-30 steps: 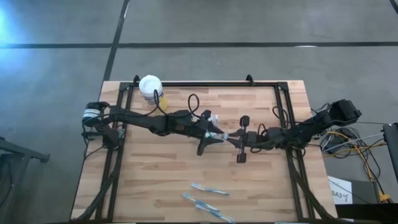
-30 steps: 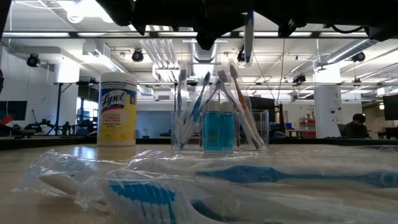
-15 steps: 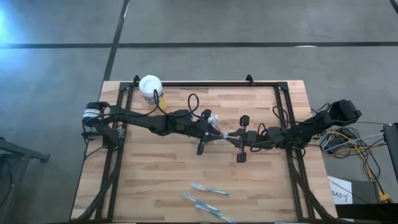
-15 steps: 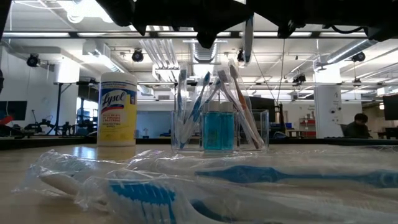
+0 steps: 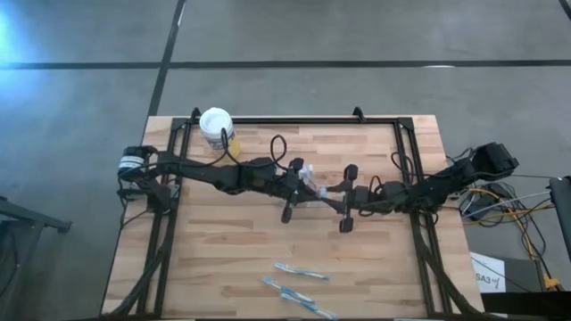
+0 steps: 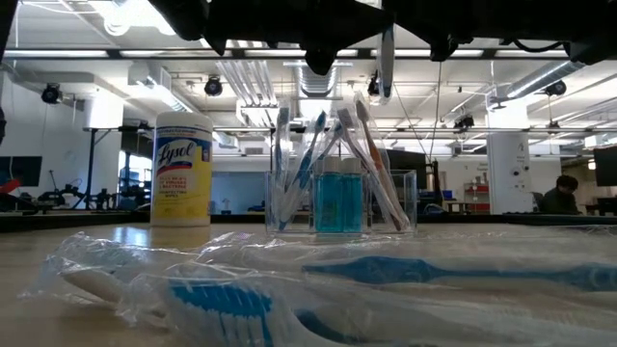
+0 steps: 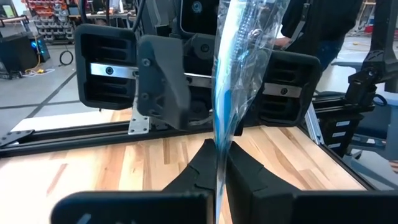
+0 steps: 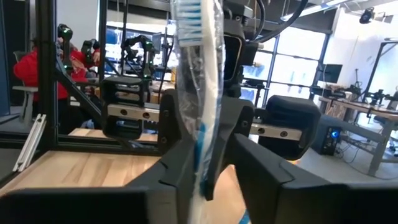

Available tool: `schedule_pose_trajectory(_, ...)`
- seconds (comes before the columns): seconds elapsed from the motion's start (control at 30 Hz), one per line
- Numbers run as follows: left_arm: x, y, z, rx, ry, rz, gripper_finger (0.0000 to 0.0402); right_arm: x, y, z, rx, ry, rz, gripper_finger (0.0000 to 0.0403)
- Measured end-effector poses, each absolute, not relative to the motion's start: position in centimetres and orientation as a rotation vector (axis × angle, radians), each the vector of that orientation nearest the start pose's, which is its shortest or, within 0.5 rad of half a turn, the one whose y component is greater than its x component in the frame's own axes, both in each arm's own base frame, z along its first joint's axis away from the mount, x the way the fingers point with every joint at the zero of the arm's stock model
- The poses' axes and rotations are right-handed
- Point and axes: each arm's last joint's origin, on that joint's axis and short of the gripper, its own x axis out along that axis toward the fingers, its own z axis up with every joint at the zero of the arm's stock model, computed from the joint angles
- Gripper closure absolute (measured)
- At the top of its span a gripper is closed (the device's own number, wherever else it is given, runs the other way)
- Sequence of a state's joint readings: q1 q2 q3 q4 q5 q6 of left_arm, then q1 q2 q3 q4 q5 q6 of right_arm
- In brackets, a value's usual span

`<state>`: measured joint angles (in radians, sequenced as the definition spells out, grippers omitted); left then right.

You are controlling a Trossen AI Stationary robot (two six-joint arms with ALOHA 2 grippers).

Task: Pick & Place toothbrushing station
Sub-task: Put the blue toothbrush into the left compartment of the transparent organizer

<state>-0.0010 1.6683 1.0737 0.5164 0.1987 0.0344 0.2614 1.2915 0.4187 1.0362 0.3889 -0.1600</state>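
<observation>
A toothbrush in a clear wrapper (image 5: 319,191) hangs above the table's middle between my two grippers. My left gripper (image 5: 302,189) is shut on the middle of it. My right gripper (image 5: 337,196) stands open, with a finger on each side of the toothbrush's middle; the bristle head (image 8: 188,14) points away from it. Below them a clear holder (image 6: 339,198) stands on the table, holding several toothbrushes and small blue bottles. Further wrapped toothbrushes (image 5: 300,272) lie flat near the table's front edge. My left gripper pinches the handle of the wrapped toothbrush (image 7: 218,155) between its two fingers (image 7: 245,177). The toothbrush runs up and down from the fingers, clear of the table. I cannot tell whether my right gripper's fingers (image 8: 181,163) touch the toothbrush.
A yellow canister with a white lid (image 5: 216,125) stands at the far left of the table. A black frame rail (image 5: 294,119) runs along the table's far edge and sides. Bare wood lies between the holder and the wrapped toothbrushes (image 6: 386,280) at the front.
My left gripper has shut on the wrapped toothbrush, which stays in the air between the two grippers. Both arms have kept their places above the holder.
</observation>
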Motion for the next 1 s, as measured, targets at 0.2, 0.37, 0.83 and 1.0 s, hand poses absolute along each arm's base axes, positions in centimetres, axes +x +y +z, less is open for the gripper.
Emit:
schedule_pose_trajectory(0.2, 37.6, -0.4, 27.4, 0.028, 0.076, -0.197, 0.039, 23.6, 5.2, 22.8, -0.098, -0.164, -0.143, 0.024)
schedule_pose_trajectory(0.37, 36.3, -0.1, 29.0, 0.054, 0.081, -0.186, 0.039, 22.8, 5.3, 23.0, -0.093, -0.181, -0.126, 0.0217)
schedule_pose_trajectory(0.83, 27.8, 0.0, 29.2, 0.088, 0.016, -0.141, 0.039, 17.6, 4.1, 21.7, -0.018, -0.233, -0.095, 0.0269)
schedule_pose_trajectory(1.0, 25.6, 0.0, 27.0, 0.017, -0.053, -0.12, 0.039, 15.7, 3.5, 20.8, -0.013, -0.194, -0.084, 0.0342)
